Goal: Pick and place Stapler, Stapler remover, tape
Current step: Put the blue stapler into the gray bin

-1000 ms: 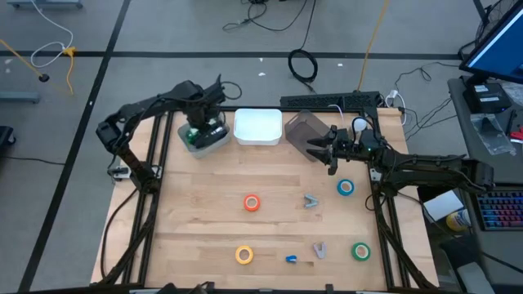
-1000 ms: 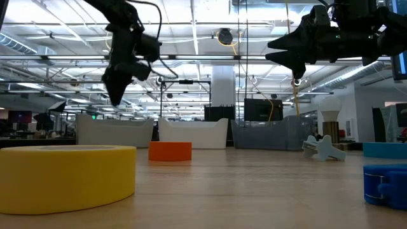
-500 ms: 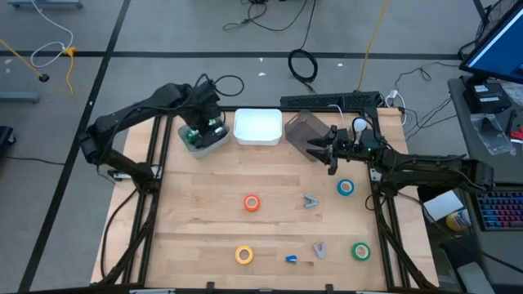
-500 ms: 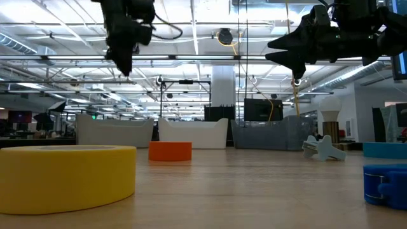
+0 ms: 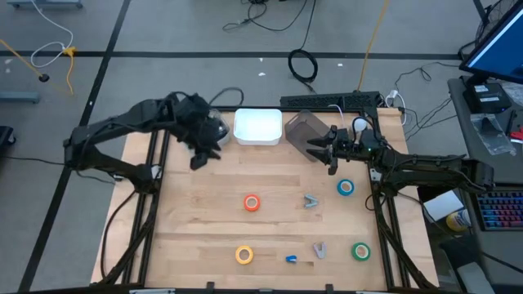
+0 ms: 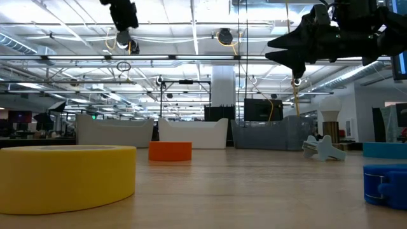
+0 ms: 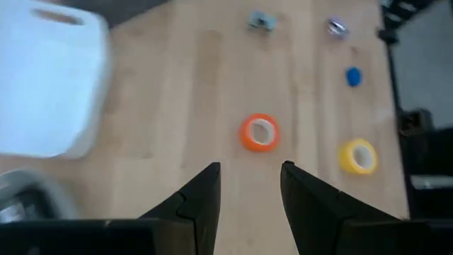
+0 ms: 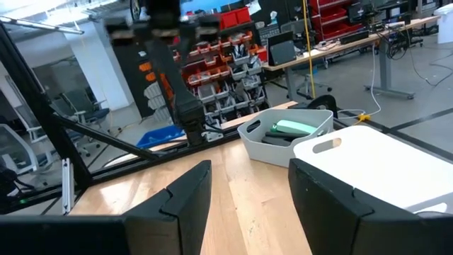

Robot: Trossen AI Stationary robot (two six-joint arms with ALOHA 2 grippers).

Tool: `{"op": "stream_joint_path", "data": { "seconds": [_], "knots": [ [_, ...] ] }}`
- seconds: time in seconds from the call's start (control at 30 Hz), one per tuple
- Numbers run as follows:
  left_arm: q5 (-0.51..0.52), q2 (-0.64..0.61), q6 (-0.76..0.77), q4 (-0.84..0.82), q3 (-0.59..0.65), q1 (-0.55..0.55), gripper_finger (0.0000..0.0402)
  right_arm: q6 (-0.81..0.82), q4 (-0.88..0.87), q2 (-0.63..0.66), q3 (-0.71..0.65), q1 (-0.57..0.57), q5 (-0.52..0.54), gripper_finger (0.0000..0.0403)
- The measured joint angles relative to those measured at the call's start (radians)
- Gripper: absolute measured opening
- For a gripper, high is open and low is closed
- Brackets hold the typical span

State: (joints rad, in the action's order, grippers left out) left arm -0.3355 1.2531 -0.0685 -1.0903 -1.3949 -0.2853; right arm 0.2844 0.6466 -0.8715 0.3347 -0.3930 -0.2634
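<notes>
Hovering upper left of frame, left claw (image 5: pixel 198 157) open, empty, facing orange tape (image 7: pixel 259 132); off-centre descent risks knocking roll away. Right claw (image 5: pixel 315 151) open, waiting upper right.

Even indoor light, with motion blur in the wrist pictures

Ceiling strip lights (image 6: pixel 191 60) in the low view give bright, flat light; the wooden surface (image 5: pixel 270 175) shows only soft, faint shadows and no strong glare. The near yellow tape roll (image 6: pixel 67 175) looks soft, out of focus. In the left wrist view the white bin (image 7: pixel 46 85) is smeared by motion blur. The other arm (image 8: pixel 166 42) is blurred in the right wrist view.
</notes>
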Motion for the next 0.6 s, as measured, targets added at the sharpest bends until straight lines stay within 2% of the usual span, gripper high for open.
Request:
{"op": "stream_joint_path", "data": {
  "seconds": [0.13,0.37,0.6],
  "knots": [
    [-0.005,-0.003,0.012,0.030,0.000,0.111,0.0147,0.060,0.005,0.000,0.000,0.000,0.000,0.0180],
    [-0.004,0.009,0.053,0.190,0.011,0.291,0.0147,0.149,0.008,0.000,0.000,0.000,-0.001,0.0180],
    [0.019,0.045,0.146,0.353,0.038,0.434,0.0147,0.149,0.007,0.000,0.000,0.000,0.000,0.0180]
  ]
}}
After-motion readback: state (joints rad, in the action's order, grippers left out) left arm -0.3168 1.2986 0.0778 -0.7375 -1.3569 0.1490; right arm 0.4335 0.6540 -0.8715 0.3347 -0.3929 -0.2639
